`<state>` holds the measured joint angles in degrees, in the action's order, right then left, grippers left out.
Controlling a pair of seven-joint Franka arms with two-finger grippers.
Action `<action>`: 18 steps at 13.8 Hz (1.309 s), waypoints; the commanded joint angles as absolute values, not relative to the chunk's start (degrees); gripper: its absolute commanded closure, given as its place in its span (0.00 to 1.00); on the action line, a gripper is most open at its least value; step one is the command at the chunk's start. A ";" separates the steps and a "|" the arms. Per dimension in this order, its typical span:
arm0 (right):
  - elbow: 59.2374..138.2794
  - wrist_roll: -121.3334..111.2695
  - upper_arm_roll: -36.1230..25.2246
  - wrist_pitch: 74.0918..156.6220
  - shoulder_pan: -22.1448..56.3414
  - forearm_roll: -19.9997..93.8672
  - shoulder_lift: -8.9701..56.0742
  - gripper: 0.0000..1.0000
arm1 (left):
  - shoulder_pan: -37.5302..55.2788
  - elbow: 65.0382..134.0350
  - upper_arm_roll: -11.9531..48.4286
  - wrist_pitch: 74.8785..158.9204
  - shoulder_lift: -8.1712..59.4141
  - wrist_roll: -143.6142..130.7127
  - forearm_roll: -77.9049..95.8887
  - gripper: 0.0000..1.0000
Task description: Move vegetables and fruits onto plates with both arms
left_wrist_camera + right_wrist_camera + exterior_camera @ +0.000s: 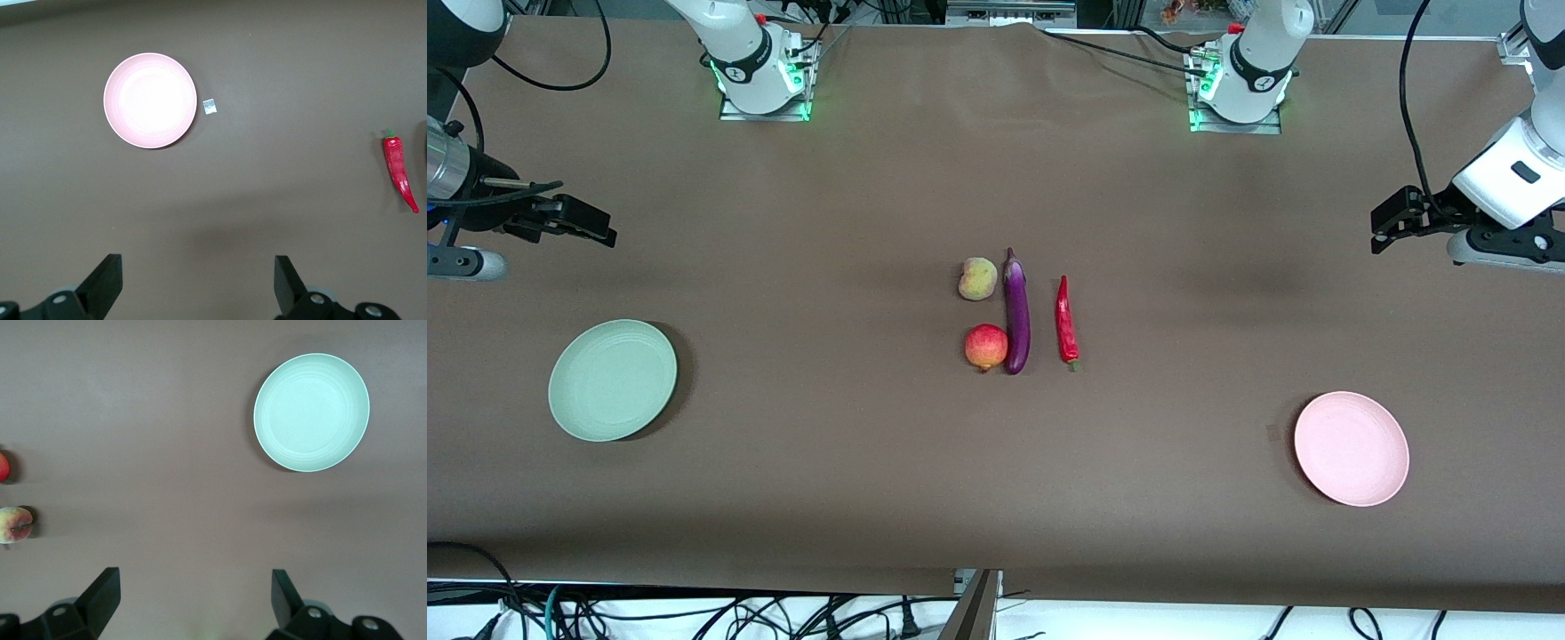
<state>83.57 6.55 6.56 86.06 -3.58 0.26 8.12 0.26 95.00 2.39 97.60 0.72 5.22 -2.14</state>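
While both hands gape wide, empty | glossy slim eggplant [1016, 313] | matte round plates [613, 380]

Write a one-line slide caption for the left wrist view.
Open left gripper hangs over bare table, pink plate empty, red chili pepper at the frame's edge.

On my feed I count two vegetables on the surface [871, 222]: one purple eggplant [1016, 311] and one red chili pepper [1066, 322]. I count two fruits, one peach [977, 278] and one red apple-like fruit [985, 347]. I also see two plates, one pale green plate [612, 380] and one pale pink plate [1351, 448].
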 commanded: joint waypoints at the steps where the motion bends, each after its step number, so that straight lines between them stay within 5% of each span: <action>1: 82.18 6.94 6.68 85.52 -3.78 0.61 8.79 0.00 | 0.26 92.99 2.29 96.15 1.67 6.06 -2.11 0.00; 6: 82.09 6.85 6.68 85.52 -3.78 0.62 8.79 0.00 | 0.26 92.99 2.37 95.80 1.67 5.89 -1.76 0.00; 13: 82.09 7.03 6.68 85.78 -3.78 0.62 8.79 0.00 | 2.55 93.78 6.06 84.56 8.25 5.45 3.05 0.00; 18: 82.18 6.86 6.77 86.75 -3.69 0.70 8.96 0.00 | 8.16 93.87 6.94 92.00 16.94 -3.66 6.85 0.00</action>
